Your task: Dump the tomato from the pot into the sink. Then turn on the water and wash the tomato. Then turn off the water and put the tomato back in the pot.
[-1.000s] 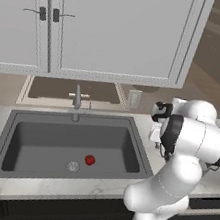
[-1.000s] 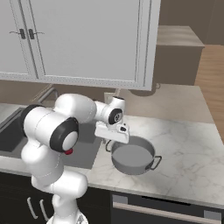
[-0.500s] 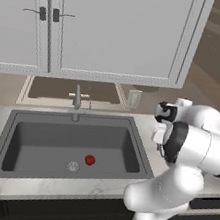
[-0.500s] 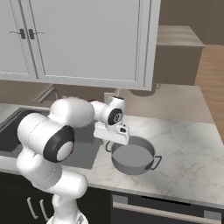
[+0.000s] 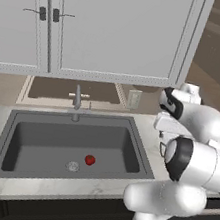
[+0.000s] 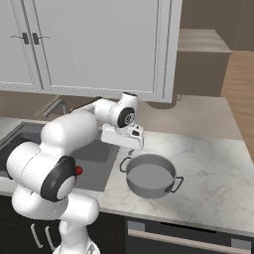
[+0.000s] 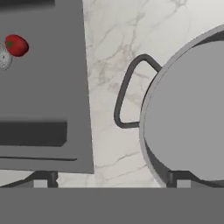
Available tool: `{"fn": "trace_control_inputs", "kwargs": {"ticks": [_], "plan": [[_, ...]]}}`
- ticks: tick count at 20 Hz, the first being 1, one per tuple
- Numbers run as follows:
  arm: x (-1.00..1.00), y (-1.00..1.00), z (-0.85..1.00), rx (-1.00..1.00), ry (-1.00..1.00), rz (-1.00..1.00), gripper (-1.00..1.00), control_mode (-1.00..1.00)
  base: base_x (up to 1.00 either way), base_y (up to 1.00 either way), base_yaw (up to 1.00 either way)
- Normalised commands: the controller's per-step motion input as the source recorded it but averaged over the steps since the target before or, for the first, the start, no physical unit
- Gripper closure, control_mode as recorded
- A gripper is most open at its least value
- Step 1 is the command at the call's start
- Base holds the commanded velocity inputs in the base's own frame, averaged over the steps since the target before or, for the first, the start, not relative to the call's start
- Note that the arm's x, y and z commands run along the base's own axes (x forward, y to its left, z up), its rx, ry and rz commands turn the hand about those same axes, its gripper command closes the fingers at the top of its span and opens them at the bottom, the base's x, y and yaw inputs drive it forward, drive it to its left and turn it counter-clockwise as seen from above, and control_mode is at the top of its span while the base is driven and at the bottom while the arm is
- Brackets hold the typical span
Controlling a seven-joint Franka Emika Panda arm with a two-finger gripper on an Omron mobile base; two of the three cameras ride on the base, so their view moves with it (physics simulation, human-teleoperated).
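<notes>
The tomato (image 5: 90,160) lies on the floor of the sink (image 5: 51,138), right beside the round drain (image 5: 72,166). In the hand view the tomato (image 7: 16,45) is at the top left. The grey pot (image 6: 149,176) stands upright and empty on the marble counter, just right of the sink. My gripper (image 6: 130,148) hangs open over the pot's left loop handle (image 7: 124,94), which lies below the spread fingertips (image 7: 177,178) with nothing touching it. No water shows at the faucet (image 5: 77,99).
White wall cabinets (image 5: 96,23) hang above the counter, close over the arm. A light switch plate (image 5: 133,98) sits on the back wall. Bare marble counter (image 6: 213,163) stretches to the right of the pot. A dark oven front (image 6: 188,238) lies below it.
The gripper's jaws have spread wide over the pot's handle. The arm's elbow has swung a little to one side. Pot and tomato have stayed where they were.
</notes>
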Motion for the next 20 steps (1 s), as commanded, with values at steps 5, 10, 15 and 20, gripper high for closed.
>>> {"fn": "trace_control_inputs", "kwargs": {"ticks": [5,10,15,20], "plan": [[0.0,0.38,0.32,0.0,-0.04,0.0,-1.0,-1.0,0.0,0.0,0.0],[-0.06,0.6,0.02,0.0,-0.07,0.05,-1.0,-1.0,0.0,0.0,0.0],[-0.09,0.59,0.0,0.0,-0.13,0.08,-1.0,-1.0,0.0,0.0,0.0],[0.0,0.54,0.0,0.0,-0.16,0.06,-1.0,-1.0,0.0,0.0,0.0]]}}
